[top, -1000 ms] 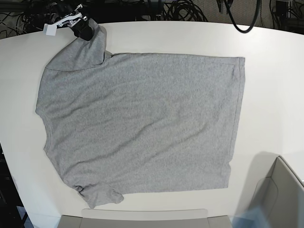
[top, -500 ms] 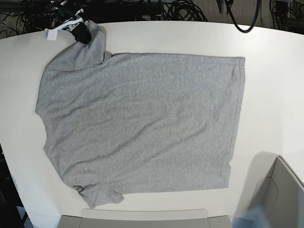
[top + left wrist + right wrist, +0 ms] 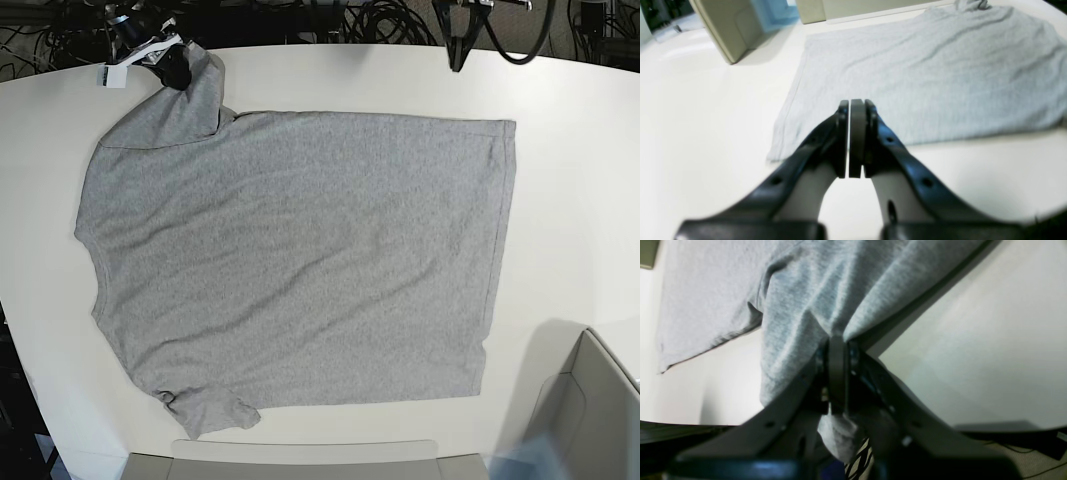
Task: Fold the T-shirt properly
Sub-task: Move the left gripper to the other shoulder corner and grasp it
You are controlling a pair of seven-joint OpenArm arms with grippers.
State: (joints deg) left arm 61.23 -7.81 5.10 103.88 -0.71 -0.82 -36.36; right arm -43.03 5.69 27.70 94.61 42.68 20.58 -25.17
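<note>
The heather-grey T-shirt lies spread flat on the white table, plain side up, with the hem to the right. My right gripper is at the far left corner, shut on the upper sleeve. The right wrist view shows the cloth bunched and pinched in the right gripper. My left gripper hangs at the table's far edge, beyond the hem corner. In the left wrist view the left gripper is shut and empty above bare table, with the T-shirt ahead.
A beige bin stands at the near right corner and shows in the left wrist view. A beige ledge runs along the near edge. Dark cables lie behind the table.
My right gripper has closed on the sleeve at the far left corner. My left gripper has come into the base view at the top.
</note>
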